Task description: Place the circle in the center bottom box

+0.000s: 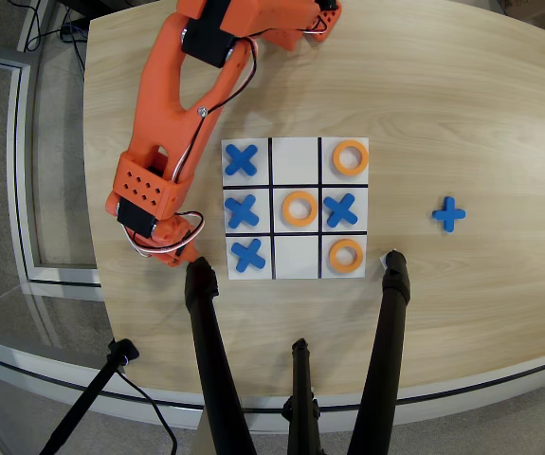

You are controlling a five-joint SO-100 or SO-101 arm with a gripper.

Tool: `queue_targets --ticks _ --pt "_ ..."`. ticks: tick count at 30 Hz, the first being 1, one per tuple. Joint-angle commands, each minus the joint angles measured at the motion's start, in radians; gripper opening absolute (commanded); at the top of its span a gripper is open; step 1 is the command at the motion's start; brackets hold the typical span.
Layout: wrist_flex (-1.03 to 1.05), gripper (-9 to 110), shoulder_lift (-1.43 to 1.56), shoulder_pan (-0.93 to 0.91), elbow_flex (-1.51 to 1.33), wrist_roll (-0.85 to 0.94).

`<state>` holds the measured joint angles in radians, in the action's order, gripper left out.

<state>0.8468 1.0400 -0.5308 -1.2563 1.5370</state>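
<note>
The white 3x3 board lies mid-table. Orange rings lie in its top right cell, middle cell and bottom right cell. No ring shows off the board. The middle cell of the edge row toward the arm's base, at the top in this view, is bare white. The opposite middle cell is bare too. My orange gripper hangs low just left of the board's bottom left corner. The wrist covers its jaws, so I cannot tell whether it holds anything.
Blue X pieces fill the board's left column and the middle right cell. A blue plus lies on the table to the right. Black tripod legs stand just below the board. The table's front edge curves below.
</note>
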Motion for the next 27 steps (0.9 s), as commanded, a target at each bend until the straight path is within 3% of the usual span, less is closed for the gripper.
queue_targets --ticks 1,27 --pt "-0.011 22 0.000 -0.017 0.044 0.023" --pt "-0.066 22 -0.167 -0.058 0.043 0.025"
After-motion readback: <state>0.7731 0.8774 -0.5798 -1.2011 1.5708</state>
